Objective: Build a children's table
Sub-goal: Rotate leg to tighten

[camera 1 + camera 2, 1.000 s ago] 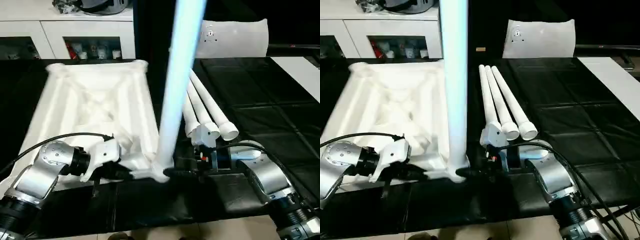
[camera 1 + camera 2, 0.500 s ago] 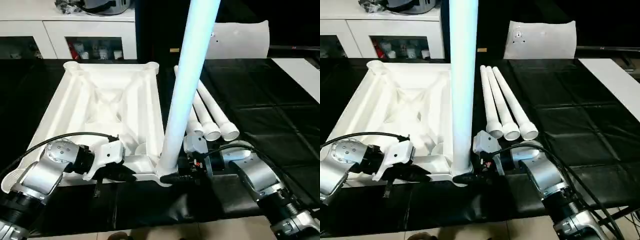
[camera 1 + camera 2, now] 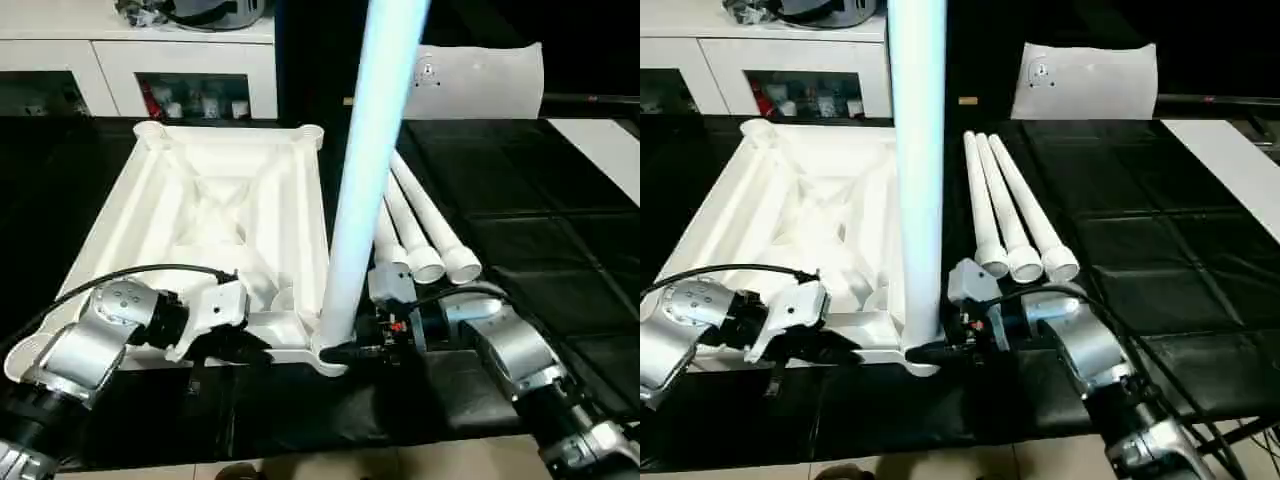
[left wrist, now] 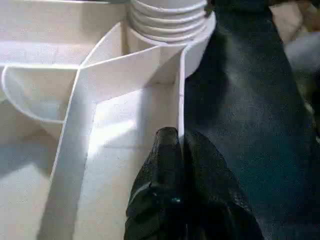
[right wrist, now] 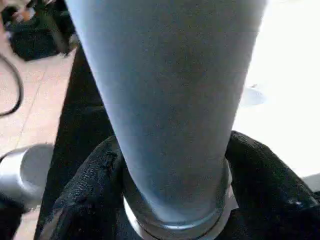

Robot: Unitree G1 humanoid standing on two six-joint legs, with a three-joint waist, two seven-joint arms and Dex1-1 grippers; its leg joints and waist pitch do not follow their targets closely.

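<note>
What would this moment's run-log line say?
left gripper: shut on tabletop rim | right gripper: around upright leg at corner socket | three legs: lying beside

White tabletop (image 3: 215, 215) upside down, one leg (image 3: 365, 170) upright in near corner socket, three legs (image 3: 425, 235) flat alongside.

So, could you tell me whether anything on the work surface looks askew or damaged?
Nothing stands out. The tabletop lies flat, ribs up, one leg upright in its near corner socket. Three spare legs lie side by side beside it. No damage is visible.
</note>
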